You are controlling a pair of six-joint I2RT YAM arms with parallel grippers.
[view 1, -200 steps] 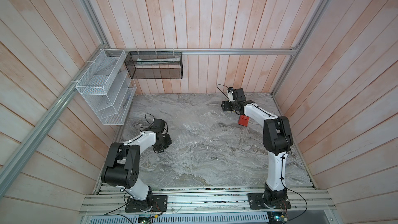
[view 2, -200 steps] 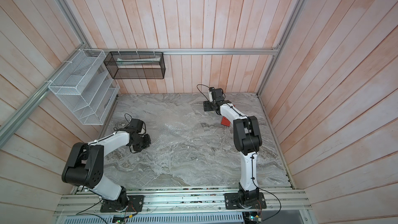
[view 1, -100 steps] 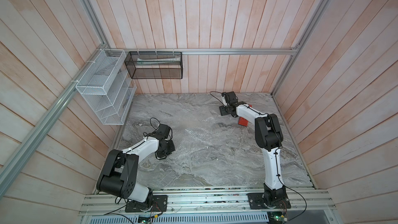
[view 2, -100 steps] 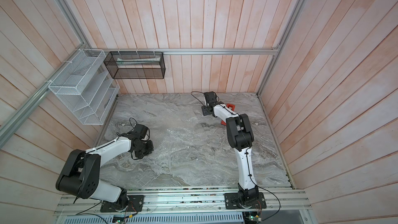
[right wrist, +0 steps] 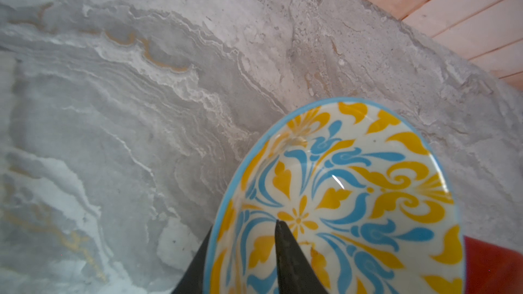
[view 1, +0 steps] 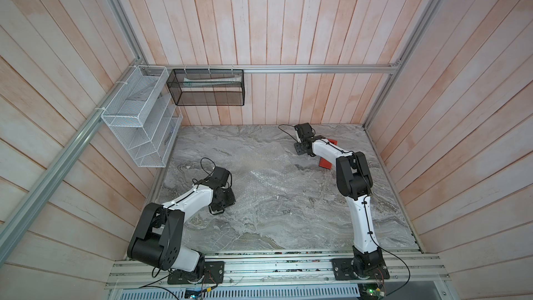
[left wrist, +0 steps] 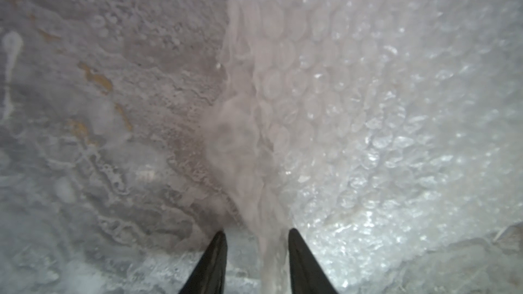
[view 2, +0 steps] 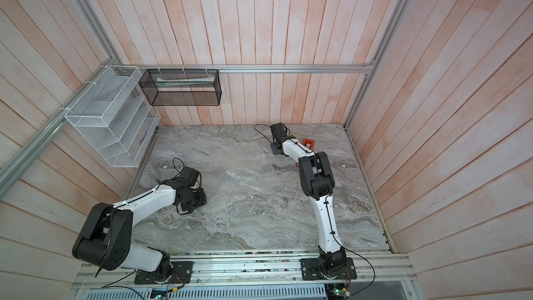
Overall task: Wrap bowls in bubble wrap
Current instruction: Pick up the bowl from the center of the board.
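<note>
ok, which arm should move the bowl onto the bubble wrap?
Right. The right gripper straddles the rim of the bowl, one finger inside, one outside. The left gripper sits at the edge of the bubble wrap, jaws apart, far from the bowl.

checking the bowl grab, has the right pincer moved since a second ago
Yes. The right pincer has moved down, with hardly any sideways shift.
</note>
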